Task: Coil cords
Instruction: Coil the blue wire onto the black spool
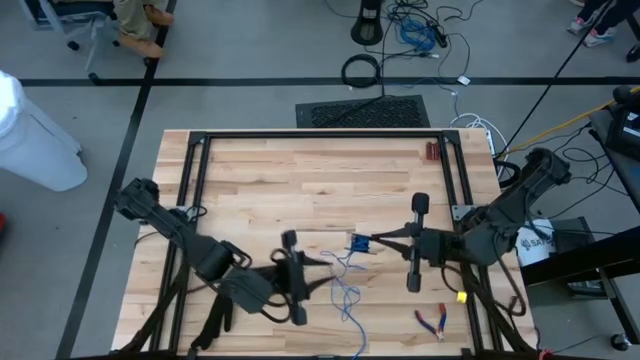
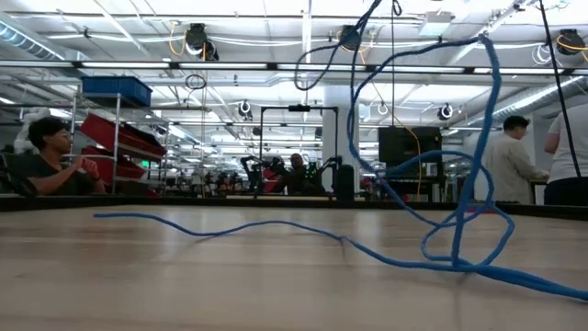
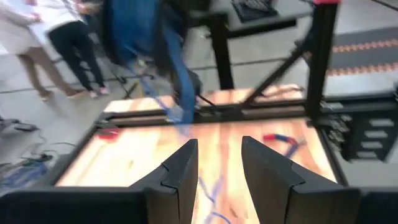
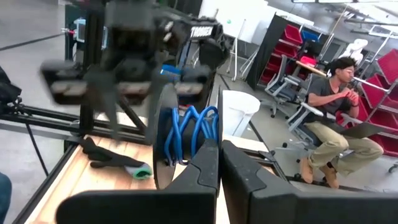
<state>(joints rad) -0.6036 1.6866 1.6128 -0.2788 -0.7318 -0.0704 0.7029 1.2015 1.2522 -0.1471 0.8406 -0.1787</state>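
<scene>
R tool [image 1: 378, 240] shut on cord [image 1: 345, 285]; slack trails btwn it & part-open, empty L tool [image 1: 322, 272].

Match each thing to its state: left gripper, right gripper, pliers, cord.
Things:
1. left gripper
2. right gripper
3. pliers
4. cord

States:
A. red-handled, lying flat on the table, apart from both grippers
B. open, nothing between the fingers
C. shut, pinching a blue bundle
D. blue, partly lifted, the rest trailing loose on the table

Pairs: 1-B, 2-C, 3-A, 4-D
</scene>
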